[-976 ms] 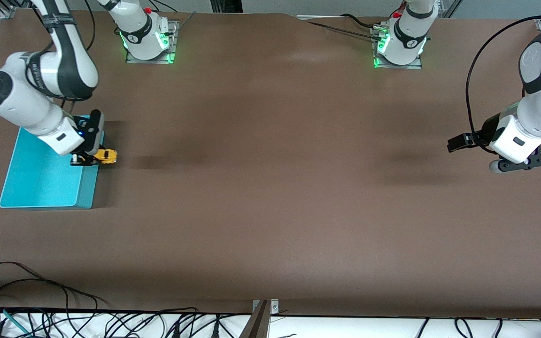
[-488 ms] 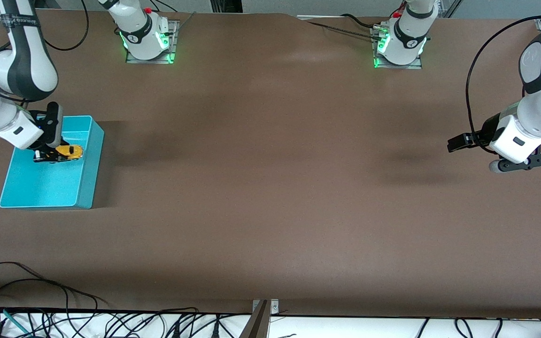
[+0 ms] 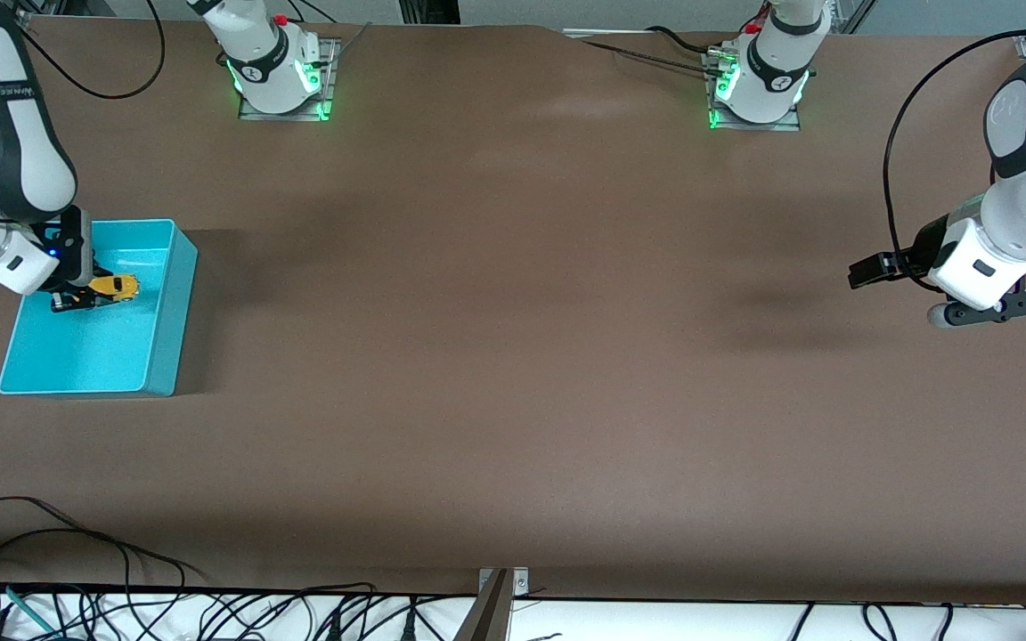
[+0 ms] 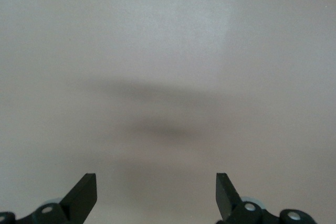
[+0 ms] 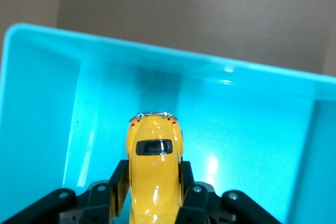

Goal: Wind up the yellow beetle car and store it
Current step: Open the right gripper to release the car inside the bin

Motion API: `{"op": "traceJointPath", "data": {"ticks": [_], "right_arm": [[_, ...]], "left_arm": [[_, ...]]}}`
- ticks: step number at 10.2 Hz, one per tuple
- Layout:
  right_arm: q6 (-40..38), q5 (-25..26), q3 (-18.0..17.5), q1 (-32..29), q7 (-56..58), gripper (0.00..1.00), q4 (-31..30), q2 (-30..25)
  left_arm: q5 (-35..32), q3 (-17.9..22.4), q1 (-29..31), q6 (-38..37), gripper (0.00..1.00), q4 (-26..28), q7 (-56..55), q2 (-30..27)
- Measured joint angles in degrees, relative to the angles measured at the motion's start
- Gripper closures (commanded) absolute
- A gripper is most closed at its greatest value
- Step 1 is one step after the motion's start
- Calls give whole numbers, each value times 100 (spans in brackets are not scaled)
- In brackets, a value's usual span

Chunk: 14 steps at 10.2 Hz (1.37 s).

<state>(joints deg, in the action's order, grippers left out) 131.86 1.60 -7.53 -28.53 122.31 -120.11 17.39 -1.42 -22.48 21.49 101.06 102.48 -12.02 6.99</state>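
At the left edge of the frame, the right arm reaches down with its right pincer [image 3: 77, 298] pinching the yellow beetle car [image 3: 114, 286] by its flanks. The car hangs above the open turquoise bin [image 3: 170, 303], over the half of the bin floor that sits higher in the frame, and I judge it is not yet resting on anything. In the right wrist view the two fingers [image 5: 119, 179] press on either side of the yellow body [image 5: 154, 169], and the car's long axis runs straight out from the pincer, one rounded end with its chrome bumper pointing at the bin's wall [image 5: 157, 59]. In the front view that same axis lies roughly level across the frame, pointing away from the wrist toward the middle of the worktop [image 3: 513, 356].

So the relation that counts is vertical: the bin floor lies directly beneath the car, with wall on every side. What seems left is a short drop and a release, and the car's free end looks to have room ahead of it.

Far over at the right edge of the frame, the left arm waits, its left pincer [image 3: 989, 310] spread wide above bare worktop. Its wrist view shows only both fingertips [image 4: 84, 192] apart and nothing between them. It is well apart from the car, so the right arm is plainly the nearer one.
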Motion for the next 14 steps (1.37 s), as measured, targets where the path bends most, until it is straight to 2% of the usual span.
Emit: {"op": "traceJointPath", "data": {"ticks": [4,5,6,8,10,14], "right_arm": [[-3,0,-1,-85,30,100,77,668],[6,0,-2,-107,30,57,104,766],[-8,0,-2,-120,30,1,148,772],[-58,-105,-2,-126,30,0,291,796],[-385,-195,-37,-117,-64,0,686,766],[-538,-218,-91,94,-1477,0,919,314]], "left_arm": [[0,-1,0,0,0,0,0,2],[1,-2,0,0,0,0,0,3],[1,-2,0,0,0,0,0,4],[1,-2,0,-1,0,0,0,6],[1,-2,0,-1,0,0,0,7],[1,-1,1,-1,0,0,0,9]]}}
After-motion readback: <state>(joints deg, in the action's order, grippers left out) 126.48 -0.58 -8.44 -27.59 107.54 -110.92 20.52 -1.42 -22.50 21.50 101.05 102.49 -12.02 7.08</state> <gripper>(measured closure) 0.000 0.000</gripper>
